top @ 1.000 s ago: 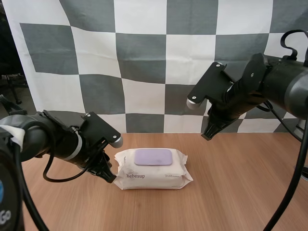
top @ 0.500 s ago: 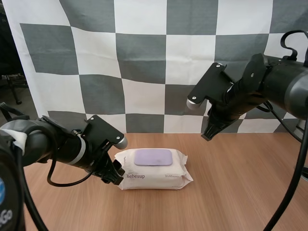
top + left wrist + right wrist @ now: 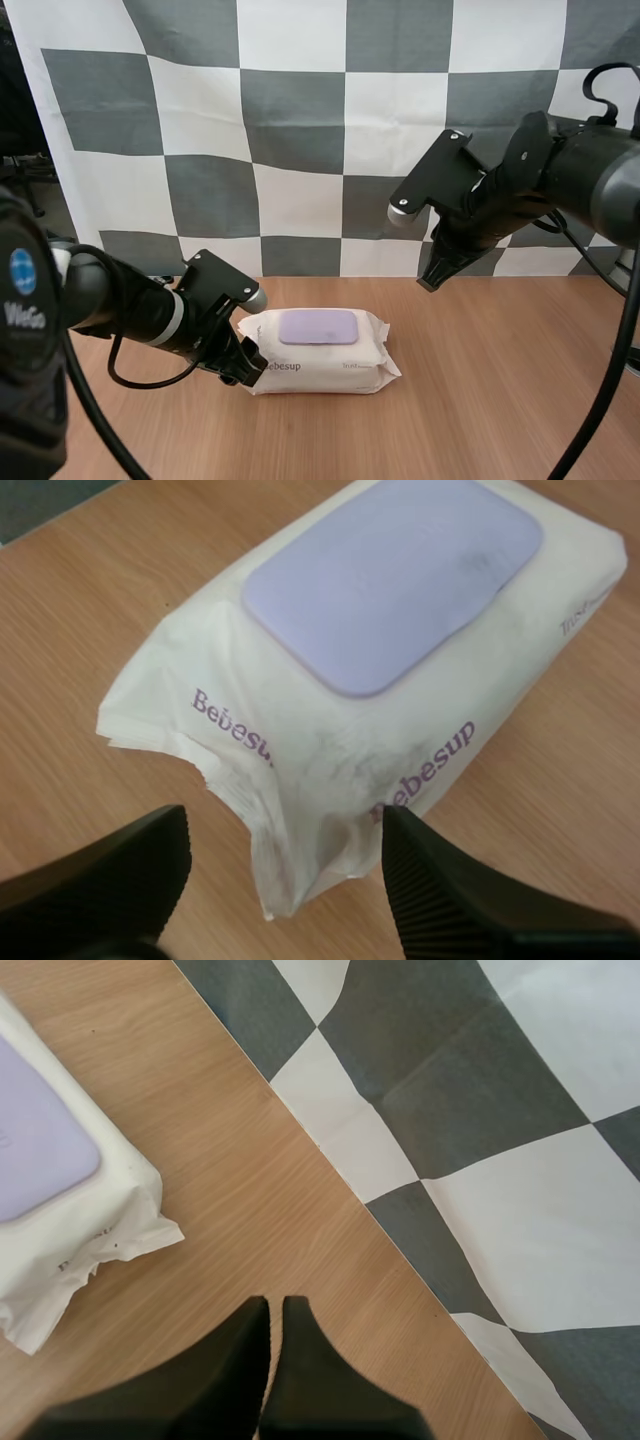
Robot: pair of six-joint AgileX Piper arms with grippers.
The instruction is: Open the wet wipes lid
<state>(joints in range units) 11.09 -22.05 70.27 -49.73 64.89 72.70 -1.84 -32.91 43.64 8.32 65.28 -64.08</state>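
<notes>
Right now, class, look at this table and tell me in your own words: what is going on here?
A two-armed robot is working on a pack of wet wipes lying flat on the wooden table. The left arm is down at the pack's left end, its jaws open on either side of the crimped corner, not closed on it. The right arm hangs above the table off to the pack's right, jaws shut on nothing. The purple lid is closed flat.

bright even light, soft faint shadow under the wet wipes pack [image 3: 318, 352], table [image 3: 480, 400] evenly lit
</notes>
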